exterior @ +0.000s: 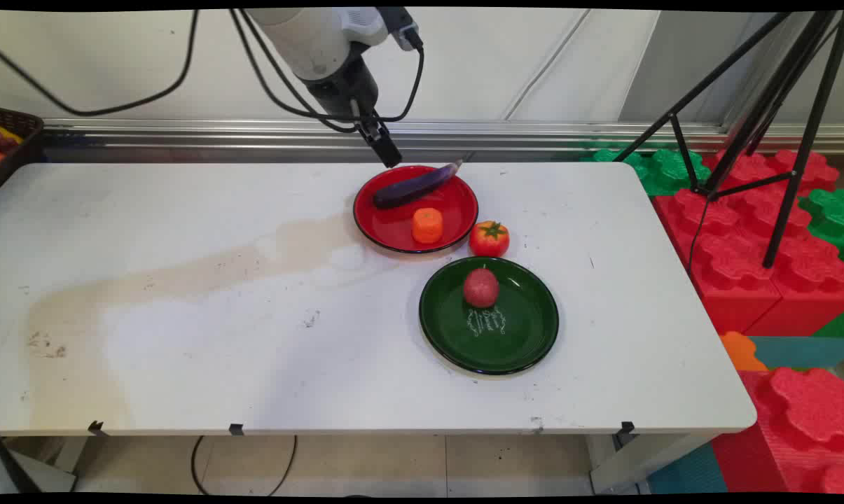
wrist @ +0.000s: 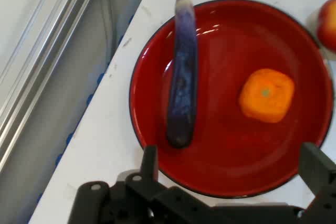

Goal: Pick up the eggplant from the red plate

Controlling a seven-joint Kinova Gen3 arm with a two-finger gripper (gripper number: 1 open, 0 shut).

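worktop: large white rectangular worktop [exterior: 183, 315], brownish stain running across its left half, back edge against a metal rail
green plate: round dark green glossy plate [exterior: 520, 336], right of centre, near side; faint white pattern inside
red plate: round red glossy plate with dark rim [exterior: 457, 210], at the back edge, just behind and left of the green plate; the two plates close, not touching
arm: white arm with black cables comes down from the top, ends over the back edge of the red plate
hand: black two-finger hand [wrist: 231, 166], fingers spread wide and released, nothing between them; hangs above the red plate's back-left rim, well above the eggplant's blunt end, no contact seen
eggplant: long purple toy eggplant [exterior: 414, 187], lying across the back part of the red plate, stem tip poking over the rim toward the right
tomato: red toy tomato with green stalk [exterior: 489, 239], on the worktop between the two plates, just beside the red plate's rim
apple: small round reddish toy apple [exterior: 481, 288], upright in the back half of the green plate
orange piece: small orange blocky toy fruit [exterior: 428, 225], on the red plate's near side, apart from the eggplant
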